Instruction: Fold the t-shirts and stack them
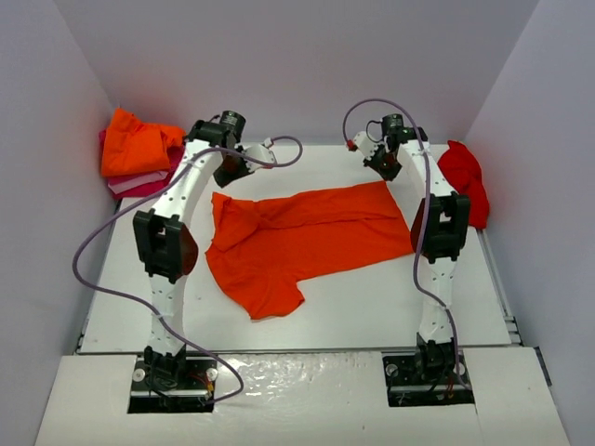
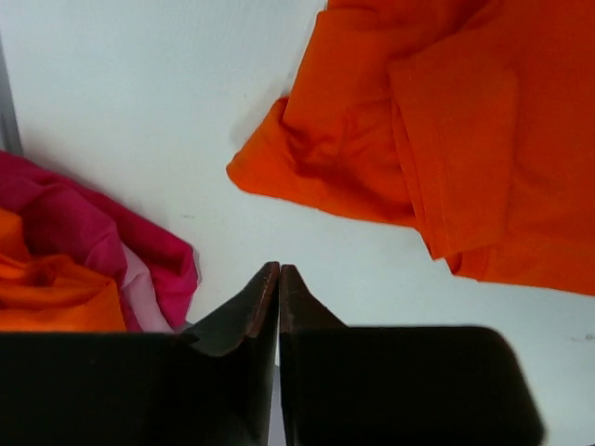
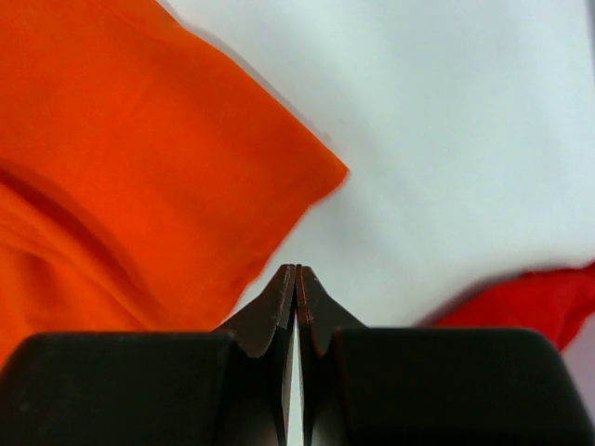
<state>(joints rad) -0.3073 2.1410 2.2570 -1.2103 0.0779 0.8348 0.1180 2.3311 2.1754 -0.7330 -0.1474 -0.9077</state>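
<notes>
A bright orange t-shirt (image 1: 302,242) lies spread on the white table, partly folded lengthwise, one sleeve toward the near left. My left gripper (image 2: 279,269) hangs shut and empty above the bare table just beyond the shirt's far left corner (image 2: 279,172). The right gripper (image 3: 297,270) is shut on nothing too, above the table beside the shirt's far right corner (image 3: 316,172). At the far left stands a stack of tees (image 1: 138,153), orange on top of pink and magenta (image 2: 112,246). A deeper red t-shirt (image 1: 468,181) lies crumpled at the far right (image 3: 535,307).
Grey walls close in the table (image 1: 372,297) on the left, back and right. Both arms reach over the far half of the table, their cables looping beside them.
</notes>
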